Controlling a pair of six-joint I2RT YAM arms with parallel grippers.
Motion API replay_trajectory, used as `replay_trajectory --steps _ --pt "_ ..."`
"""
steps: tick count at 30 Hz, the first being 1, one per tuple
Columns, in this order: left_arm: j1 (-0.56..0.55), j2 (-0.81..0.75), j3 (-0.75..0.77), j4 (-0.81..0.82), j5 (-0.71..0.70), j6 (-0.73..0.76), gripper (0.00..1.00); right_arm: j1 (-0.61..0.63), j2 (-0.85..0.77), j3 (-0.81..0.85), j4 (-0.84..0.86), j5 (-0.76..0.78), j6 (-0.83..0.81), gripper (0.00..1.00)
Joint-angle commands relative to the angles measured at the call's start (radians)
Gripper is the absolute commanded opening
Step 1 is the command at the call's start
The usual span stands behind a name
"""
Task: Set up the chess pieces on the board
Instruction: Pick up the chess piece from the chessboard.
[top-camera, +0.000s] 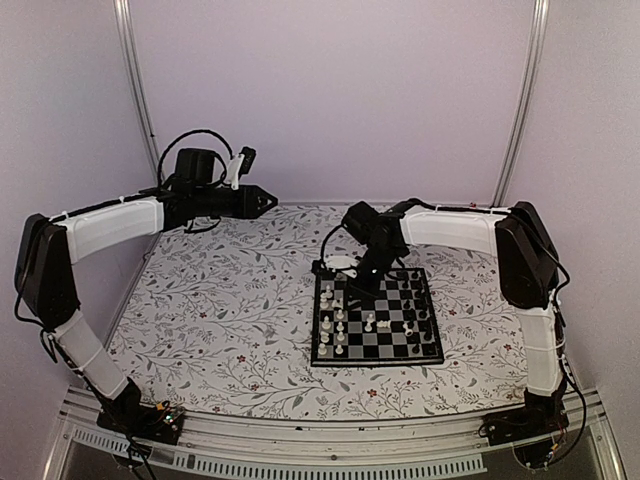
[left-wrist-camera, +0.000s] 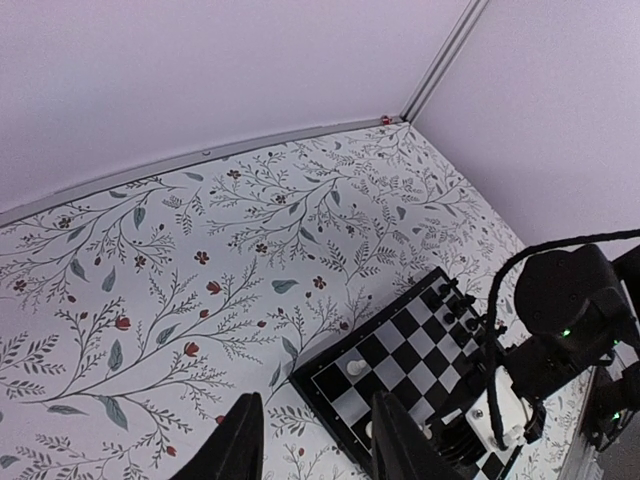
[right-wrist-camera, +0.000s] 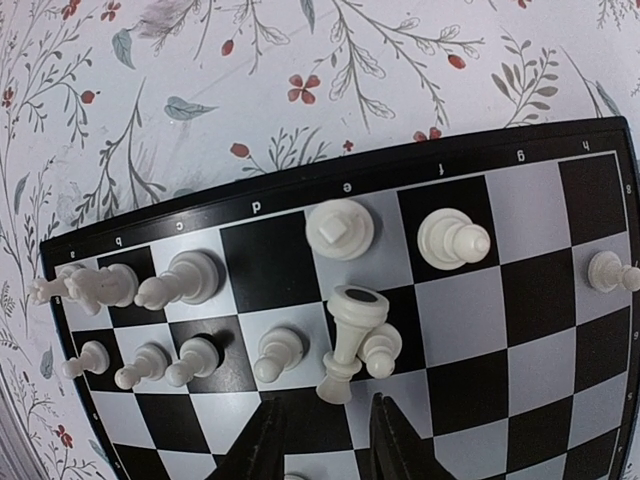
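Flower-printed covering, with grey twigs and small red blossoms, is lying flat over the whole table (top-camera: 220, 310). It is starting just behind the ribbed metal rail (top-camera: 300, 455), where both arm bases are standing.

Right of the middle the board (top-camera: 376, 360) is lying flat. It is a thin square with black and pale checks, and its dark rim is carrying small letters. White pieces (top-camera: 337, 320) are filling mostly its left columns, and two more are standing near the centre. Black pieces (top-camera: 421, 300) are lining its right side. From above they are all too small to name, and the right arm is hiding the board's far left corner.

The right gripper (right-wrist-camera: 325, 405) is hovering low over the white side, its dark fingers spread and pinching nothing. Just beyond the tips a tall white piece (right-wrist-camera: 348, 335) is leaning tilted against a pawn (right-wrist-camera: 381, 349). I cannot tell whether its foot is touching the fingers. A cut-off piece (right-wrist-camera: 612, 272) is showing only partly at the right edge of that view.

The left gripper (left-wrist-camera: 318, 405) is hanging high over the far left of the table, well apart from the board. Its fingers are parted, with the covering and part of the board showing between them, and only their tips are entering the wrist view.

Behind everything, smooth lilac walls (top-camera: 330, 90) are closing the space, with pale metal posts (top-camera: 135, 90) running up them.
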Motion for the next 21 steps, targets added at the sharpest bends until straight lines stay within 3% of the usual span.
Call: replay_trajectory --steps 1,16,21 --pt "0.013 0.011 0.015 0.0 0.009 0.005 0.38 0.001 0.026 -0.003 0.003 -0.002 0.016 0.33" --pt "0.013 0.012 0.017 -0.004 0.009 0.006 0.38 0.001 0.064 0.005 0.017 0.007 0.017 0.31" --pt "0.013 0.013 0.017 -0.003 0.01 0.006 0.38 0.001 0.076 0.002 0.018 0.008 0.016 0.25"
